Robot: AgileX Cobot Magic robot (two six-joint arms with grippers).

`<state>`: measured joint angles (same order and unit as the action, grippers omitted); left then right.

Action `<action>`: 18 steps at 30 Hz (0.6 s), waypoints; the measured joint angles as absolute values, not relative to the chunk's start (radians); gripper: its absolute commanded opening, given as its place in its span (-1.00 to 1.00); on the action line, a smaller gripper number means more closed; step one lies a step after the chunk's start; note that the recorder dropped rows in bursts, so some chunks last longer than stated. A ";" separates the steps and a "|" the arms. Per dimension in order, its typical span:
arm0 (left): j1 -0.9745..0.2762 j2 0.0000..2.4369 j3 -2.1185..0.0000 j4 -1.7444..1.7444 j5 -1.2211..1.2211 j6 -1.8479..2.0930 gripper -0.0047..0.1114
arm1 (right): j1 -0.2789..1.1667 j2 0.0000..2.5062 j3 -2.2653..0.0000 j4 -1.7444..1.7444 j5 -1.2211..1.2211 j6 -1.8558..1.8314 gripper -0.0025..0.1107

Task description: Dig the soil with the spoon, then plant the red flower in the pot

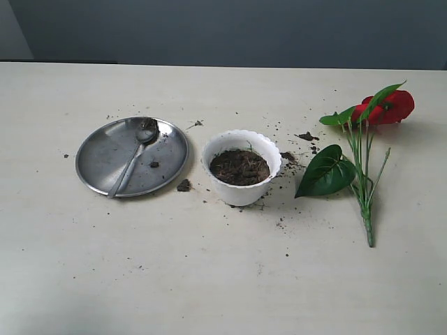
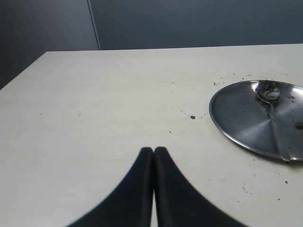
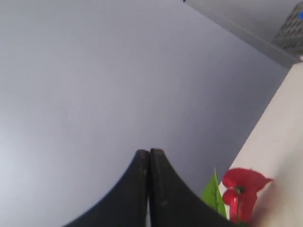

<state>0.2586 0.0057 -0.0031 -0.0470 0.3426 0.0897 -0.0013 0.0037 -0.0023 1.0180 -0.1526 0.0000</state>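
While both arms hang back out of the exterior view, the bench carries everything the task needs. The left end effector is closed on nothing above bare bench near the steel plate; the right end effector is likewise closed and empty, with the bloom just in its sight.

The red flower lies flat on the right of the bench, bloom away from the camera and stem end towards it, well apart from the pot. It looks light and floppy. I would pinch the gathered stems a little above their base, leaving the tip free to push in.

The pot stands upright in the middle, probably light enough to slide if nudged. The spoon rests on the plate, bowl up by the far rim, handle reaching the near rim. Slim, stiff and smooth, it would best be taken by the handle end. The soil fills the pot, loose and crumbly, with crumbs scattered about.
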 measured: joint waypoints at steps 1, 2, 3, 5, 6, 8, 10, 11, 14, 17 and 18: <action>0.259 0.006 -0.003 -0.047 0.343 0.090 -0.91 | -0.001 0.004 -0.002 1.013 -0.177 0.000 -0.96; 0.259 0.006 -0.003 -0.047 0.343 0.090 -0.91 | -0.001 0.004 -0.002 1.008 -0.207 0.000 -0.96; 0.259 0.006 -0.003 -0.047 0.343 0.090 -0.91 | -0.001 0.004 -0.002 1.006 -0.232 0.000 -0.96; 0.259 0.006 -0.003 -0.047 0.343 0.090 -0.91 | -0.001 0.004 -0.002 1.004 -0.261 0.000 -0.96; 0.259 0.006 -0.003 -0.047 0.343 0.090 -0.91 | -0.001 0.004 -0.002 1.004 -0.266 0.011 -0.96; 0.259 0.006 -0.003 -0.047 0.343 0.090 -0.91 | -0.001 0.004 -0.002 1.004 -0.263 0.043 -0.96; 0.259 0.006 -0.003 -0.047 0.343 0.090 -0.91 | -0.001 0.004 -0.002 1.004 -0.235 0.079 -0.96; 0.259 0.006 -0.003 -0.047 0.343 0.090 -0.91 | -0.001 0.004 -0.023 0.979 -0.202 0.095 -0.95; 0.259 0.006 -0.003 -0.045 0.343 0.090 -0.91 | -0.001 0.015 -0.173 0.755 -0.110 0.101 -0.76; 0.259 0.006 -0.003 -0.045 0.343 0.090 -0.91 | -0.001 0.145 -0.387 0.530 0.066 0.101 -0.02; 0.259 0.006 -0.003 -0.045 0.343 0.090 -0.91 | -0.001 0.231 -0.500 0.450 0.166 0.101 0.13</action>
